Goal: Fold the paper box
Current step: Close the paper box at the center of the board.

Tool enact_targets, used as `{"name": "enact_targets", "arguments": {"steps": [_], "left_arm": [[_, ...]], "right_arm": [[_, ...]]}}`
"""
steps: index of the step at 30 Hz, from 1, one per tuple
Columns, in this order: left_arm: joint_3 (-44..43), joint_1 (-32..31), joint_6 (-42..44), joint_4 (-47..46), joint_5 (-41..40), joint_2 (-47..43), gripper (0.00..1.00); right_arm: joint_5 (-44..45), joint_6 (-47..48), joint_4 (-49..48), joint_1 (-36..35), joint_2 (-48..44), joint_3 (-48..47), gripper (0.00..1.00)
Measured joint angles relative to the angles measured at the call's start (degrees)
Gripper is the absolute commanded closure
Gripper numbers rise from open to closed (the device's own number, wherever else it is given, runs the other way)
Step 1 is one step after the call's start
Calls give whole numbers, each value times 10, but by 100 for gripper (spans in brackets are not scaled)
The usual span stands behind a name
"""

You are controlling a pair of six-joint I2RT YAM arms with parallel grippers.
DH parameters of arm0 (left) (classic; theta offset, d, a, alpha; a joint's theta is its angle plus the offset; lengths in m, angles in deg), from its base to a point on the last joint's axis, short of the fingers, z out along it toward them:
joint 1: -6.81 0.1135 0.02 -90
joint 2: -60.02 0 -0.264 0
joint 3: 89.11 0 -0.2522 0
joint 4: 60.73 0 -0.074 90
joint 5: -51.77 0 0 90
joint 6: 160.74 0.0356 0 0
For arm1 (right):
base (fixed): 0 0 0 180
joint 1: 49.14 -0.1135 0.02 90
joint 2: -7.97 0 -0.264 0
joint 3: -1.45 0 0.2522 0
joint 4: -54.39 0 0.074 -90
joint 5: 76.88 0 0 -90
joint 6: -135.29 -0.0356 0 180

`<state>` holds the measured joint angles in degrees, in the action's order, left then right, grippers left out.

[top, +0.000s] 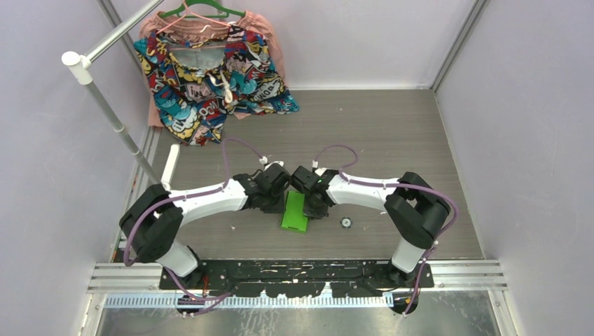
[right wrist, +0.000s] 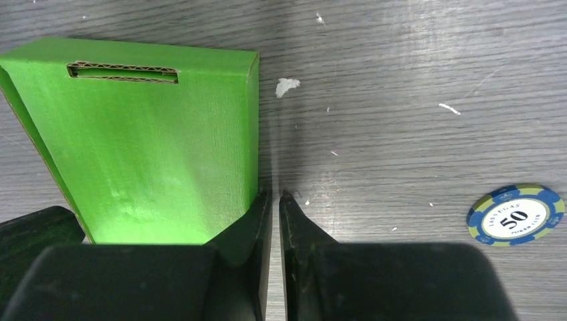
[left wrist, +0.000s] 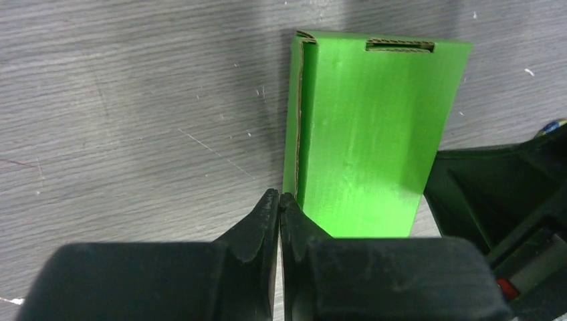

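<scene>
Worktop (top: pixel 392 140): carrying the box and chip, showing grey wood grain.
Garment (top: pixel 203 77): hanging in the far left corner.
Paper box (top: pixel 294 212): lying flat mid-worktop, sitting between the two claws.
Left claw (left wrist: pixel 279 199): staying out of any grip, tips meeting beside the middle of the box's left edge.
Right claw (right wrist: pixel 275 195): closing on nothing, tips sitting just beside the box's right edge.
Poker chip (right wrist: pixel 515 215): lying right of the box, apart from it.

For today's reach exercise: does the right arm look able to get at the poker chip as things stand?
Probably yes: the poker chip lies bare on the table just right of the right gripper, nothing between them, though its jaws are shut.
</scene>
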<state>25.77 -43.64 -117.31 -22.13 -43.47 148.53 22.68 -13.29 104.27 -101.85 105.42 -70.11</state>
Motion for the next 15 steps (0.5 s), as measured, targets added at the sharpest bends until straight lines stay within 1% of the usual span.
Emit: {"name": "enact_targets", "arguments": {"steps": [8,11,15], "left_arm": [[-16,-5,-12,20,-5,4,94],[-25,-12,-10,43,-20,4,94],[-33,-17,-5,97,-54,-7,94]], "right_arm": [[-12,1,-9,4,-2,5,84],[-31,2,-46,4,-14,26,84],[-84,1,-134,7,-25,62,83]]}}
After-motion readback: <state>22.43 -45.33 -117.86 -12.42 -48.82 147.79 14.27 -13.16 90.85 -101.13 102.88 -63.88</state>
